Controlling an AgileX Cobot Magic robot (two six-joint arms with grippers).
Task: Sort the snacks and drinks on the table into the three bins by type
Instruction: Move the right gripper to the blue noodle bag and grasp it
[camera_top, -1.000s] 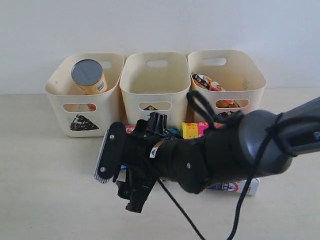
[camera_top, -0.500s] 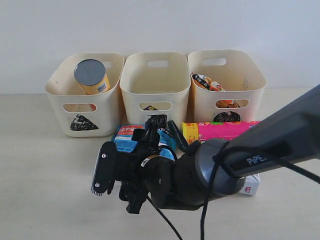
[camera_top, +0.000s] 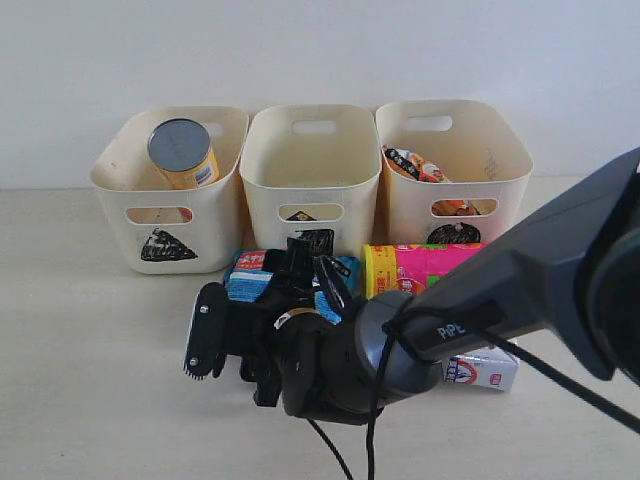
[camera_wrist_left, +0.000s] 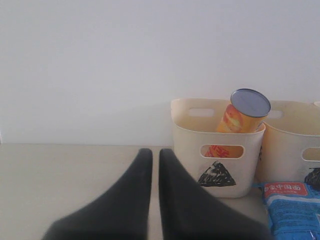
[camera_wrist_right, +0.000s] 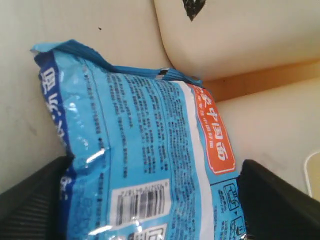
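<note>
The blue noodle packet (camera_top: 252, 277) lies flat on the table (camera_top: 90, 390) in front of the square bin (camera_top: 310, 170). My right gripper (camera_top: 305, 275) reaches across and is down over it. In the right wrist view the packet (camera_wrist_right: 150, 145) fills the space between the wide-apart jaws of the open gripper (camera_wrist_right: 155, 165). The pink tube (camera_top: 435, 265) lies on its side before the circle bin (camera_top: 460, 165), which holds the orange-black packet (camera_top: 415, 165). The yellow-orange tube (camera_top: 182, 152) leans in the triangle bin (camera_top: 165, 215). A blue-and-white carton (camera_top: 482, 370) lies at the front right. The dark carton is out of view. My left gripper (camera_wrist_left: 155, 152) is shut and empty.
The right arm's dark bulk (camera_top: 520, 290) and its cable (camera_top: 330, 450) cross the front right of the table. In the left wrist view the triangle bin (camera_wrist_left: 220, 165) stands ahead, with the blue packet (camera_wrist_left: 292, 210) beside it. A pale wall runs behind the bins.
My right arm has dropped lower and swung in, bringing its gripper down onto the blue packet. More of the pink tube now shows. The left gripper has stayed shut and still.
</note>
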